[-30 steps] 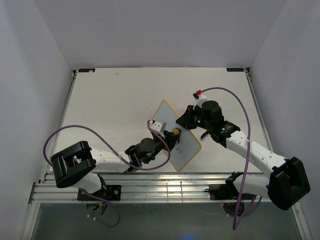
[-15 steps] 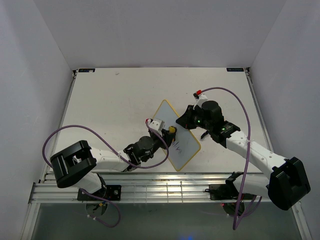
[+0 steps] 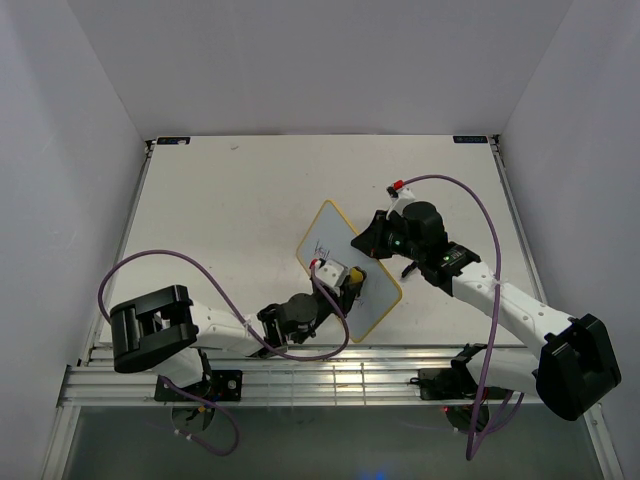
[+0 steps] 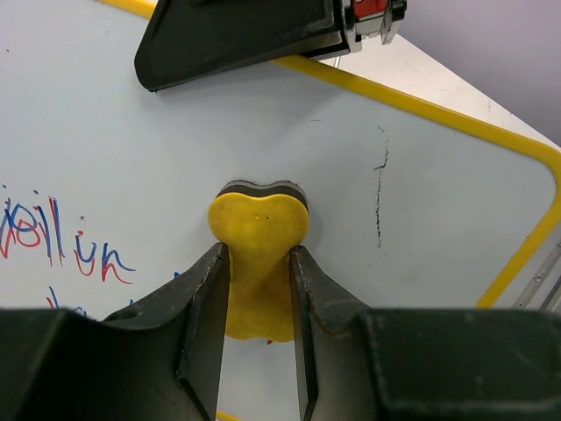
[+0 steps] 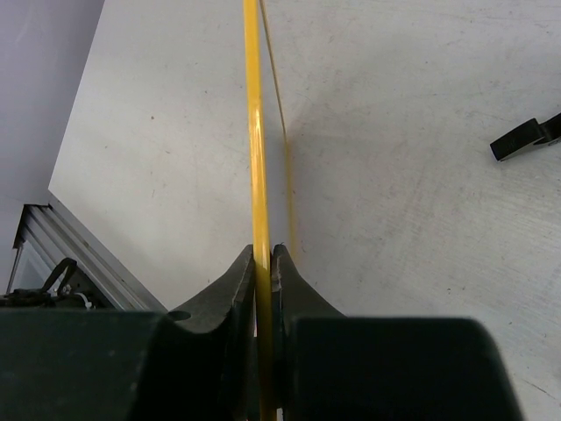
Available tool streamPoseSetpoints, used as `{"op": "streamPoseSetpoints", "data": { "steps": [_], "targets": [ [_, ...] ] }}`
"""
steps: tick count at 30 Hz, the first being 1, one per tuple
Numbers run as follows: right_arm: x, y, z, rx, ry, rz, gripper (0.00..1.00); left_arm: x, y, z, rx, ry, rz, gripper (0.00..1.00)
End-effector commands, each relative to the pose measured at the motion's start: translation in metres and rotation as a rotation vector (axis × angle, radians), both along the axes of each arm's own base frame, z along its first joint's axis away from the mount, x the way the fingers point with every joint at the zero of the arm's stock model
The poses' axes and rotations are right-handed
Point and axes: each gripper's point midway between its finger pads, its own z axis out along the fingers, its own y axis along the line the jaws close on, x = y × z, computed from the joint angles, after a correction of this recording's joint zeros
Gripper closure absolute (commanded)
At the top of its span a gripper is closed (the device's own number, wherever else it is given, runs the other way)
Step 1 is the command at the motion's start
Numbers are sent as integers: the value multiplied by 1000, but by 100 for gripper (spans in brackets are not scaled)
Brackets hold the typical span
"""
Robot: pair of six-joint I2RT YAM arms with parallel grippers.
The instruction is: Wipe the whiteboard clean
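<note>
The whiteboard [image 3: 325,240], white with a thin yellow frame, stands tilted at the table's middle. My right gripper [image 3: 372,240] is shut on its right edge; in the right wrist view the yellow frame [image 5: 254,132] runs between the closed fingertips of the right gripper [image 5: 264,254]. My left gripper [image 3: 350,282] is shut on a yellow eraser [image 3: 356,274] pressed against the board's face. In the left wrist view the eraser [image 4: 257,237] sits between the left gripper's [image 4: 259,263] fingers on the board [image 4: 175,149]. Red and blue handwriting [image 4: 61,246] lies at the left, a thin black mark [image 4: 379,197] at the right.
The right gripper's black fingers [image 4: 237,35] show at the top of the left wrist view. A small black foot [image 5: 526,139] lies on the table to the right in the right wrist view. Purple cables loop beside both arms. Metal rails [image 3: 300,370] run along the near edge.
My left gripper has slid the eraser down the board toward the near edge, covering the marks in its lower middle. Handwriting at the board's upper left now shows. The right gripper has not moved.
</note>
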Motion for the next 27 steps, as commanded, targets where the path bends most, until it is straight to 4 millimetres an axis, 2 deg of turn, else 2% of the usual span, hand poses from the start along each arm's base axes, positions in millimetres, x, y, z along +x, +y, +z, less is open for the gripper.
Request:
{"op": "streamPoseSetpoints", "data": {
  "steps": [1, 11, 20, 22, 27],
  "targets": [
    [-29, 36, 49, 221, 17, 116, 92, -21, -27, 5, 14, -9, -129, 91],
    [-32, 35, 45, 245, 61, 94, 92, -30, -47, 26, 13, -76, -161, 91],
    [-36, 33, 45, 239, 63, 106, 92, -32, -47, 37, 13, -110, -169, 90],
    [-37, 33, 44, 238, 64, 106, 92, -31, -50, 38, 25, -126, -176, 88],
    [-37, 32, 48, 235, 57, 107, 92, -42, -64, 26, 70, -118, -265, 88]
  ]
}}
